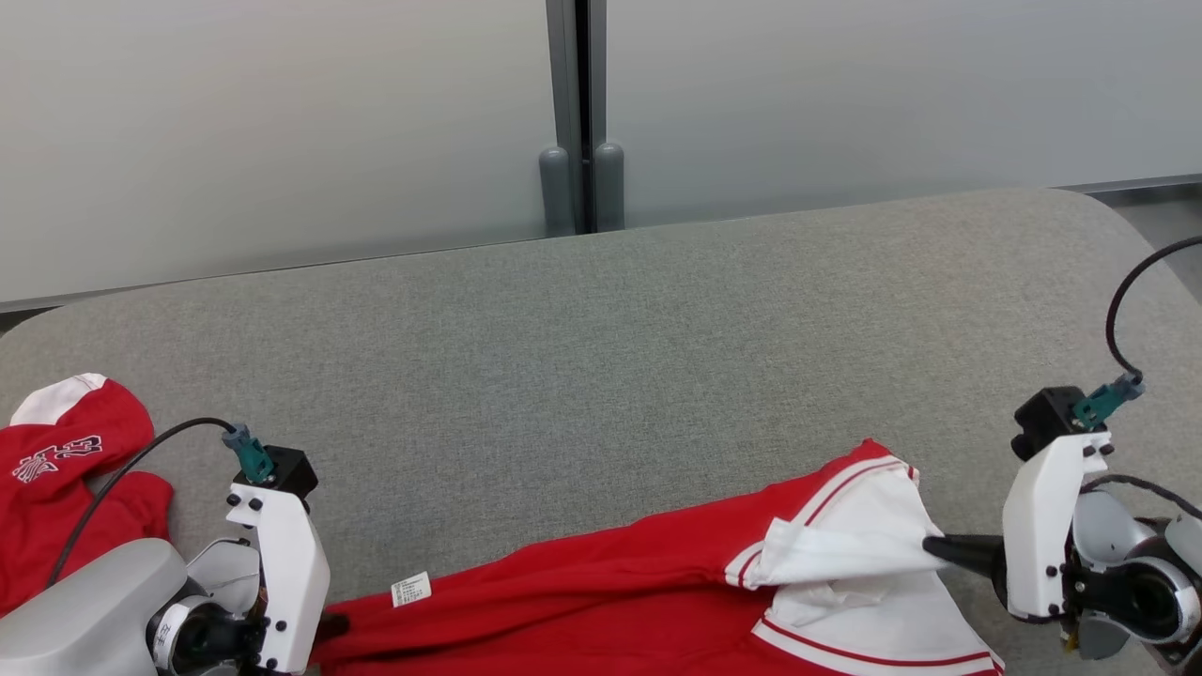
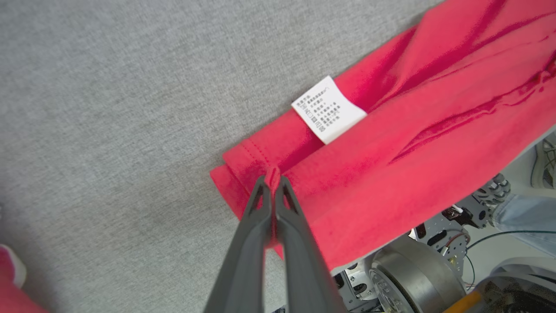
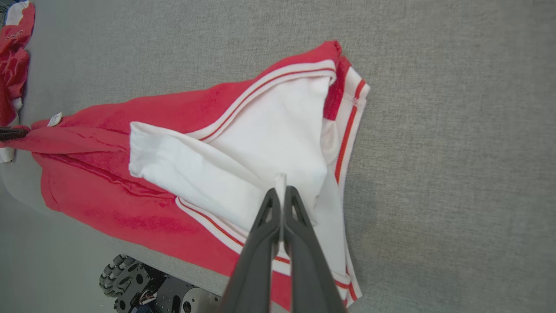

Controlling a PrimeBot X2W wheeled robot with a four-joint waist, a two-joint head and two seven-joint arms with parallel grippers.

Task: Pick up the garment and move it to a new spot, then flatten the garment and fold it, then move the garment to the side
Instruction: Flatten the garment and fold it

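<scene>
Garment (image 1: 582,582) is lying along the near edge of the desk (image 1: 601,357), long axis running left to right between both arms. Left fingers (image 2: 266,193) are pinching shut on its red hem corner. Right fingers (image 3: 274,202) are pinching shut on its white sleeve. Second red garment (image 1: 66,469) is occupying the desk's left end, just beyond the left arm.
</scene>
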